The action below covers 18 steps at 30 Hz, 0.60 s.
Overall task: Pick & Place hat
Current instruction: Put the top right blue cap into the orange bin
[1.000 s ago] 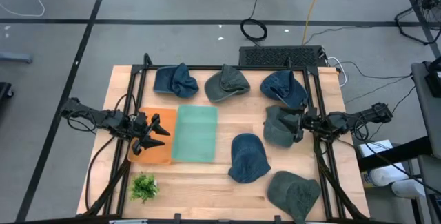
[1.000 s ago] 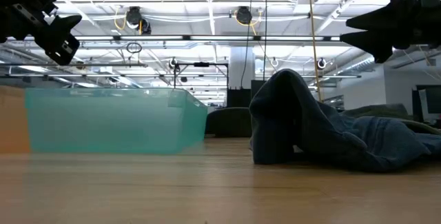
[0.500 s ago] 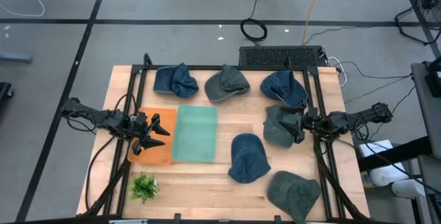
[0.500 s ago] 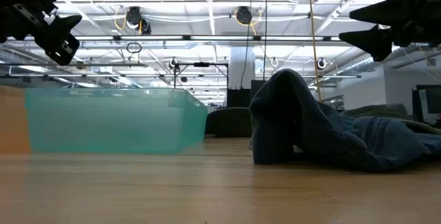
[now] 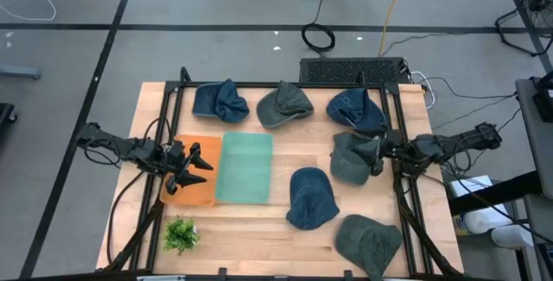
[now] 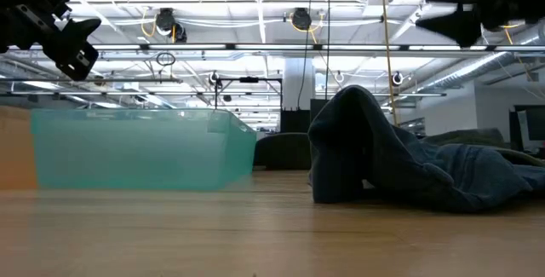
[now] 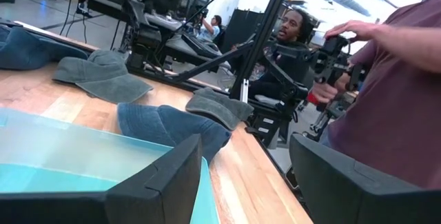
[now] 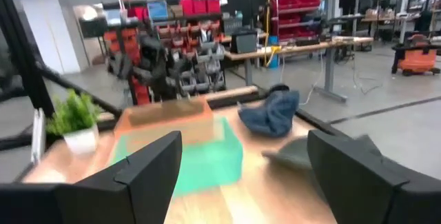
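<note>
no legible text, no labels, no brands, no numbers, no signs

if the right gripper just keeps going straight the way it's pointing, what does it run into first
Probably nothing close by: the dark grey hat is below the open right gripper, but the gripper sits high above the table, so it would pass over it. Beyond that lies the teal bin.
</note>
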Each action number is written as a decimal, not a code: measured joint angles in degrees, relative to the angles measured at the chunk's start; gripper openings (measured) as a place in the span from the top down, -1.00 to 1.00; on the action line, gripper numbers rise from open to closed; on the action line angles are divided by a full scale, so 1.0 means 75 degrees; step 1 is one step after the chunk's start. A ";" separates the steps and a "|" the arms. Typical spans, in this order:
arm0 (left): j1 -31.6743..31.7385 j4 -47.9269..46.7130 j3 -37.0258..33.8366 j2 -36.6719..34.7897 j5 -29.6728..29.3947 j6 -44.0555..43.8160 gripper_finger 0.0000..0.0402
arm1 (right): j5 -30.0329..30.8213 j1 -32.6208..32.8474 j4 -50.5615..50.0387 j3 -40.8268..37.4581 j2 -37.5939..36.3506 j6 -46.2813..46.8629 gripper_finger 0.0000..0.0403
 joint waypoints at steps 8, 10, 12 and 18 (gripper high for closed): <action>0.0000 0.0004 0.0000 0.0000 -0.0003 0.0000 -0.14 | -0.0007 0.0000 -0.1598 0.2157 0.1333 0.0096 -0.48; 0.0002 0.0002 0.0000 0.0000 -0.0002 0.0000 -0.14 | -0.0011 0.0000 -0.2234 0.2714 0.1667 0.0324 -0.48; 0.0003 0.0005 0.0000 0.0000 -0.0003 0.0000 -0.14 | -0.0013 0.0000 -0.2866 0.3262 0.1986 0.0649 -0.48; 0.0001 0.0002 0.0000 0.0000 -0.0003 0.0000 -0.14 | -0.0019 0.0000 -0.4548 0.4714 0.2894 0.1563 -0.48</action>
